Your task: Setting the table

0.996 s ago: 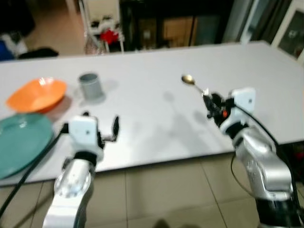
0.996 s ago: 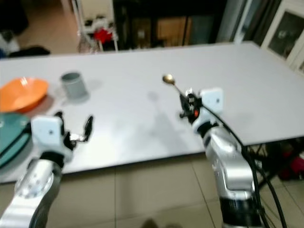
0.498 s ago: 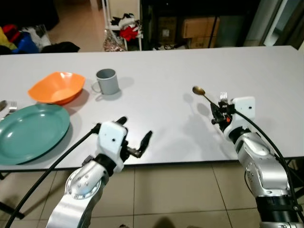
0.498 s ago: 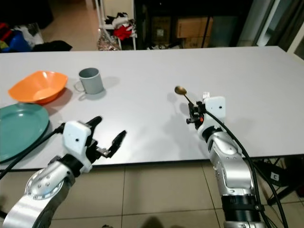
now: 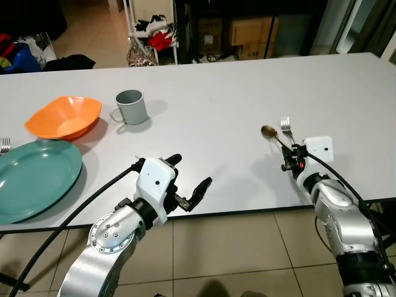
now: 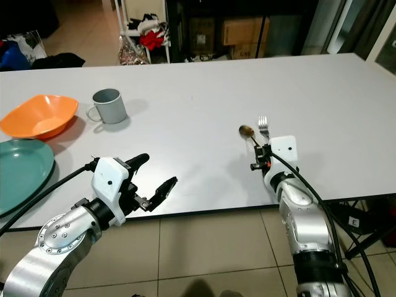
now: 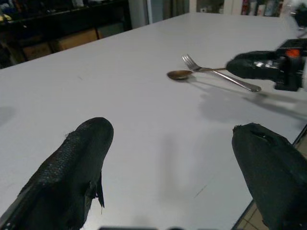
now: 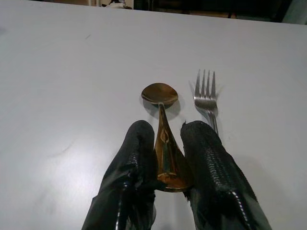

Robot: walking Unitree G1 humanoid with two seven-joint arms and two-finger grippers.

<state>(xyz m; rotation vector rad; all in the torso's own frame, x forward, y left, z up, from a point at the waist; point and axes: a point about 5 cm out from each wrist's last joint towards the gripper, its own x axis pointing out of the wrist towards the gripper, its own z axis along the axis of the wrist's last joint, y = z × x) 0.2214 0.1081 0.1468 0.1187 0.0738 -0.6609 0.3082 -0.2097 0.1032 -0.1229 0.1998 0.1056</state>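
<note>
1. The gold spoon (image 8: 162, 117) lies near the front right part of the white table (image 5: 210, 117), its long axis running from the near edge toward the far side, bowl pointing away from the robot and handle toward it.
2. The right gripper (image 8: 165, 158) clamps the spoon's flared handle between its two black fingers (image 8: 136, 158), low over the tabletop.
3. A silver fork (image 8: 206, 96) lies just beside the spoon on its right, parallel to it, tines pointing the same way as the spoon's bowl; its handle passes under the right-hand finger.
4. The left gripper (image 5: 189, 182) hovers at the table's near edge, well apart from the cutlery, its fingers spread wide with nothing between them.
5. Farther left stand a grey mug (image 5: 131, 106), an orange bowl (image 5: 62, 116) and a green plate (image 5: 34, 179); nothing can be seen in any of them.
6. Another fork's tines (image 5: 5, 145) show at the far left, just beyond the plate.
</note>
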